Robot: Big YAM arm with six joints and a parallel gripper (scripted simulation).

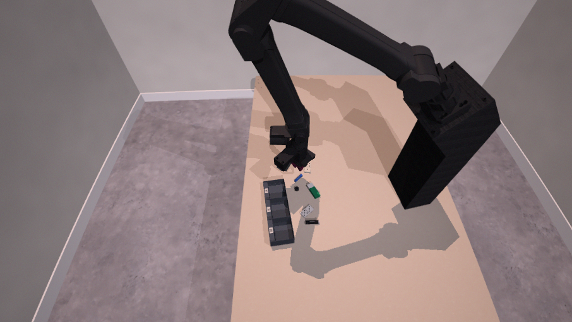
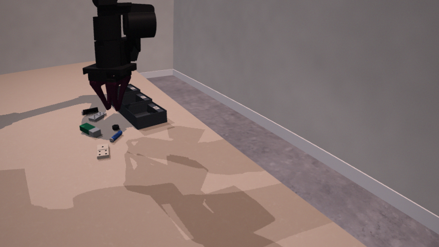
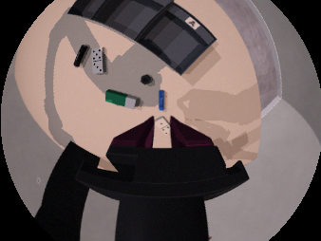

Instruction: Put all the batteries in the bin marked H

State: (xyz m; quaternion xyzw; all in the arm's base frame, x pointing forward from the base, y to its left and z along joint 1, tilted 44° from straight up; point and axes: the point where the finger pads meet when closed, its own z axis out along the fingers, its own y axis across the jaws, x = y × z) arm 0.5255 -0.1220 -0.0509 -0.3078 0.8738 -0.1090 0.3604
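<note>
A small blue cylinder battery (image 1: 298, 177) lies on the table; it also shows in the exterior view (image 2: 116, 135) and the wrist view (image 3: 161, 100). A green and white eraser lies beside it (image 2: 90, 129). A black nut lies between them and the bins. A row of three black bins (image 1: 278, 211) stands at the table's left edge; the labels are too small to read. My gripper (image 2: 111, 105) hangs above the table over the white domino (image 3: 161, 124), close to the blue battery. Its fingers stand a little apart with nothing between them.
A grey domino (image 2: 97, 116) and a black cylinder battery lie past the eraser. The white domino (image 2: 102, 151) lies apart, nearer the exterior view. The arm's black base block (image 1: 444, 136) stands at the table's right side.
</note>
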